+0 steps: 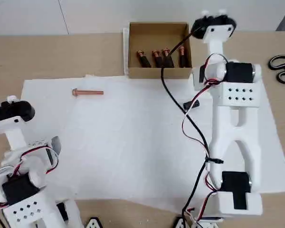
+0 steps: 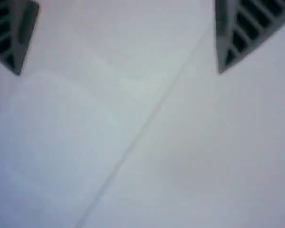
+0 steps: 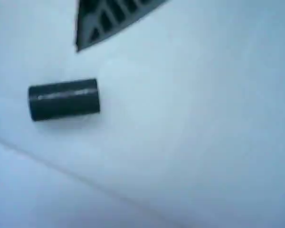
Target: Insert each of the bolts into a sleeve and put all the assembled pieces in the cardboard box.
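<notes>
While four assembled pieces [image 1: 161, 58] lie in the cardboard box [image 1: 159, 72] at twelve o'clock, one bare bolt [image 1: 88, 92] rests on the white paper [image 1: 123, 152] toward ten o'clock. It is well apart from the loose sleeve [image 3: 64, 99] near two o'clock. The left gripper [image 2: 118, 71] hangs spread over bare paper, probably ready for the bolt. Whether the right gripper [image 3: 115, 21], just beside the sleeve, is spread or pressed together, I cannot tell.

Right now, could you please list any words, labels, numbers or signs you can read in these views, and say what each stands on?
None: there is no readable text on the box, the loose bolt, the sleeve or the sheet.
</notes>
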